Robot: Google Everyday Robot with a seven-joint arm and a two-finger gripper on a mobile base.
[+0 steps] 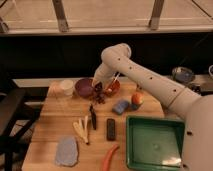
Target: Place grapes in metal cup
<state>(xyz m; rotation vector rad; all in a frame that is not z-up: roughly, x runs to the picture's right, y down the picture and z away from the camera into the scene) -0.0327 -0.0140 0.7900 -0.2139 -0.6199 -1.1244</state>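
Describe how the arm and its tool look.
The arm is cream-white: thick rounded tubes with a bulbous elbow and small dark dots along its side. The tool, dark and narrow, hangs beside the purple bowl. No cables show.

Gripper point(98, 86): dark, at the worktop's point(55, 120) rear, just above the grapes point(100, 96). Grapes dark red-purple. Worktop pale wood. Arm point(150, 80) white. Round bowl point(83, 88) purple, cup point(66, 86) white, tray point(131, 145) green, sponge point(120, 106) blue, cloth point(67, 151) grey-blue, remote point(111, 129) black.
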